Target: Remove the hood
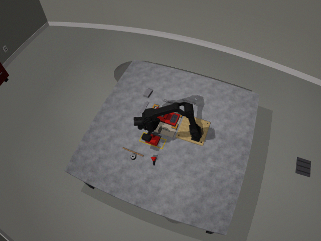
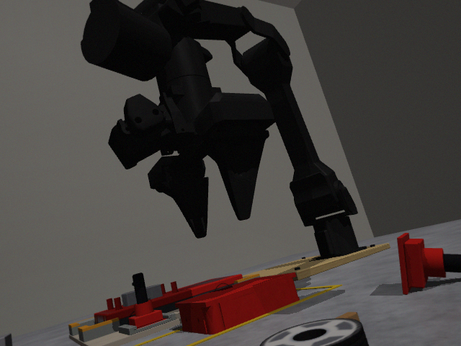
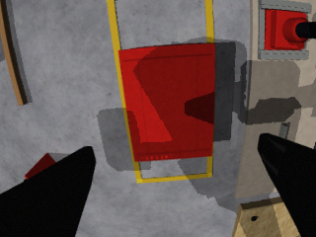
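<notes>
The red hood [image 1: 155,140] [image 2: 256,298] [image 3: 178,109] lies on the table within the yellow marked outline [image 1: 164,144] [image 2: 338,286] [image 3: 114,25], its long sides close along or over the outline's side lines. My gripper [image 2: 222,228] [image 3: 177,148] is open and empty, high above the hood, with both fingertips apart from it. In the wrist view, one finger shows on each side. The toy car [image 1: 169,118] [image 2: 167,296] lies beside the marked area, with a red body on a beige base. The arm hides part of it in the top view.
A wooden stick [image 1: 133,151] [image 3: 12,64] and a wheel [image 1: 133,156] [image 2: 336,330] lie near the marked area. A red part with a black rod [image 1: 153,158] [image 2: 413,264] is in front. A grey block [image 1: 148,92] lies beyond the car. The arm stands on a wooden plate [image 1: 184,125].
</notes>
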